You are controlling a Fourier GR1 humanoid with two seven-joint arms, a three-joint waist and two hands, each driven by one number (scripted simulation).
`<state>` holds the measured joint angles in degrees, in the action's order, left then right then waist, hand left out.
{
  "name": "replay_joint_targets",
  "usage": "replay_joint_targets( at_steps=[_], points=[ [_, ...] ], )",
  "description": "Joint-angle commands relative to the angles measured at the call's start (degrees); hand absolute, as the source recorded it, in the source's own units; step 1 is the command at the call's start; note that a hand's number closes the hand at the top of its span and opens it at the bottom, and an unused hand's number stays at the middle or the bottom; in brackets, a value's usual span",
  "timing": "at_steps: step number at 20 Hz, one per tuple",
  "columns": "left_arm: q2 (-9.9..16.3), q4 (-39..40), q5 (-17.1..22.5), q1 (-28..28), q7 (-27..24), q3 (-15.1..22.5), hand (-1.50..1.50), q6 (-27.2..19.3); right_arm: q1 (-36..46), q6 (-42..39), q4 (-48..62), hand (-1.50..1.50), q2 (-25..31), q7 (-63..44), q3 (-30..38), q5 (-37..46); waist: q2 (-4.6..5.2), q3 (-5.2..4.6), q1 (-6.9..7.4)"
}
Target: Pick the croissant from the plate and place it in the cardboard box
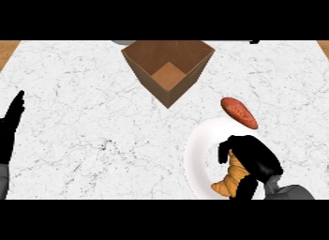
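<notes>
The black right hand (253, 159) is shown lowered over the golden-brown, curved croissant (230, 180), its fingers curled round the pastry, which lies on the round white plate (198, 157) at the near right of the white marbled worktop (91, 131). The grasping step is judged to be in hand; a lift and a carry up and leftward to the open brown cardboard box (168, 70) at the far edge are called for next. A reddish oval sausage-like item (239, 112) rests at the plate's far rim, close to that path. The black left hand (4, 136) rests unclenched at the left edge.
</notes>
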<state>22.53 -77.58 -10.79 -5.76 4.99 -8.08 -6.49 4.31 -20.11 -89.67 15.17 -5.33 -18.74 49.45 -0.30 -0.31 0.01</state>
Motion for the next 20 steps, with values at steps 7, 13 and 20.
replay_joint_targets(
  at_steps=[7, 13, 20],
  points=[
    [-2.90, 2.61, -2.66, 0.50, -4.11, 0.79, 0.00, -2.21, 17.26, 5.49, 18.48, 1.50, 7.40, 6.85, 15.48, 0.70, 0.74, 0.33, 0.93],
    [-2.50, 3.45, -2.71, -2.32, -2.36, 0.40, 0.00, -1.29, 22.70, 13.98, 19.62, 1.50, 7.71, 3.02, 16.61, 7.04, 0.44, 0.31, 0.34],
    [-2.59, 0.12, -2.59, -1.17, -0.06, 0.37, 0.00, -0.60, 27.21, 16.26, 10.44, 1.50, 10.26, 9.27, 21.38, 2.04, 0.24, 0.32, 0.10]
  ],
)
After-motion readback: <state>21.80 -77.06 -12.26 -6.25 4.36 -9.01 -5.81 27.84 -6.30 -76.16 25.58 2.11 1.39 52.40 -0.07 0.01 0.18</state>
